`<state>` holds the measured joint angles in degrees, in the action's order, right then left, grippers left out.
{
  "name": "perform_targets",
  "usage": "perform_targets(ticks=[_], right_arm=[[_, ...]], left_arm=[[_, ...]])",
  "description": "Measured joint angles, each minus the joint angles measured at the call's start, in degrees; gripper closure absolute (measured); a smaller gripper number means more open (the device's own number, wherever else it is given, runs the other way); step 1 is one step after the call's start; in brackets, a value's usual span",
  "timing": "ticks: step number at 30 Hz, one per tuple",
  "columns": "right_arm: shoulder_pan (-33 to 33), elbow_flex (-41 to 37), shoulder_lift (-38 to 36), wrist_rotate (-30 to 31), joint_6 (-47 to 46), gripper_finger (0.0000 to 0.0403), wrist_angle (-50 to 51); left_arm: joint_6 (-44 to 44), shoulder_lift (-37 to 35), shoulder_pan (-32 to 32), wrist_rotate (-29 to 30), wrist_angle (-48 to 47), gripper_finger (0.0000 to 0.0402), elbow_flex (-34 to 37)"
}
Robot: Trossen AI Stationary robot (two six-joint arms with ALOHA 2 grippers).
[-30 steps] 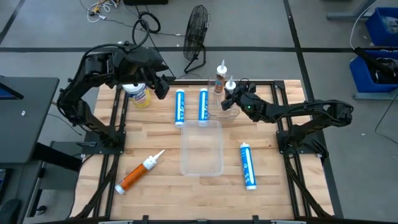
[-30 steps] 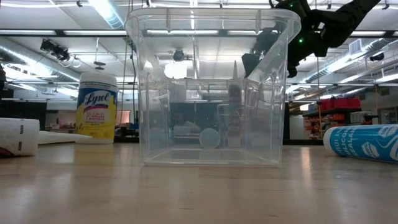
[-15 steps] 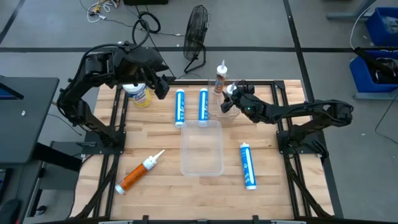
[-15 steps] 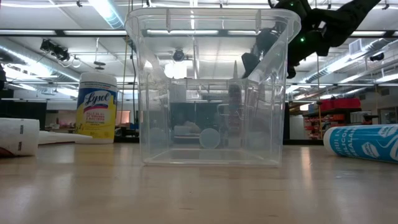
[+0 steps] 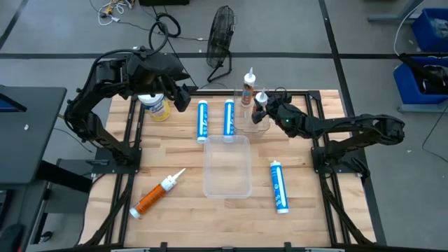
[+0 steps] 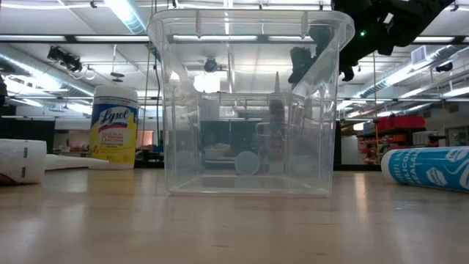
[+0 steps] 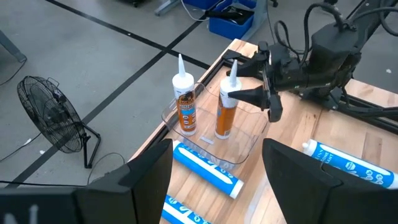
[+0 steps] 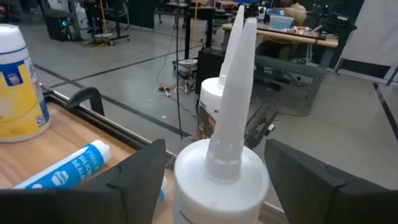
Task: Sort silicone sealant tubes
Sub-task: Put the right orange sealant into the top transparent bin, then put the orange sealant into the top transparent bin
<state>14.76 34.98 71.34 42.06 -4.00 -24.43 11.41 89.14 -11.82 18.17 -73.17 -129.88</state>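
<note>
Two orange sealant tubes (image 7: 186, 106) (image 7: 225, 112) stand upright, nozzles up, in a small clear container (image 7: 205, 142) at the table's far middle. My right gripper (image 7: 245, 78) is open; its fingers stand on either side of the nearer tube's white nozzle (image 8: 233, 81) without touching it. Two blue tubes (image 5: 203, 120) (image 5: 228, 117) lie side by side on the table left of the container. A third blue tube (image 5: 278, 185) lies near right, and an orange tube (image 5: 157, 194) lies near left. My left gripper (image 5: 183, 94) hangs open and empty above the far left.
A large clear bin (image 5: 227, 166) sits at the table's middle. A yellow canister with a white lid (image 5: 155, 105) stands at the far left under my left arm. A black fan (image 5: 220, 38) stands on the floor beyond the far edge.
My right gripper has risen a little and drawn back slightly toward the table's right edge beside the tube's nozzle. The orange tube stays upright in the small container.
</note>
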Motion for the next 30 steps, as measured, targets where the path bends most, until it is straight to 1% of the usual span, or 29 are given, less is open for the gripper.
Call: perform_targets(ticks=[9, 13, 18, 21, 25, 28, 30], right_arm=[[-0.04, 0.60, -6.00, 2.08, 3.02, 0.0125, 0.79], [-0.23, 3.51, -8.67, 2.09, 4.69, 0.0127, 3.59], [-1.73, 9.52, -10.66, 1.97, 5.36, 0.0128, 8.45], [-2.98, 13.09, -10.94, 1.93, 5.76, 0.0128, 12.73], [-4.41, 17.76, -10.96, 1.90, 4.32, 0.0128, 19.00], [-5.63, 20.34, -10.96, 1.91, 3.37, 0.0128, 22.70], [-6.41, 21.45, -10.96, 1.92, 2.99, 0.0128, 23.74]], left_arm=[[-0.44, 0.00, -0.01, 0.00, 0.00, 0.0150, -0.01], [-0.71, 0.00, -0.01, 0.00, -0.50, 0.0150, -0.02], [0.66, 0.05, 0.33, 0.00, -5.37, 0.0150, -0.07], [3.96, 0.07, 1.34, 0.05, -9.43, 0.0150, -0.07], [12.66, 0.07, 3.27, -0.04, -16.60, 0.0149, -0.05], [16.25, -0.33, 6.04, -1.54, -16.76, 0.0146, 2.00], [18.64, -0.63, 8.31, -0.68, -16.48, 0.0136, 3.43]])
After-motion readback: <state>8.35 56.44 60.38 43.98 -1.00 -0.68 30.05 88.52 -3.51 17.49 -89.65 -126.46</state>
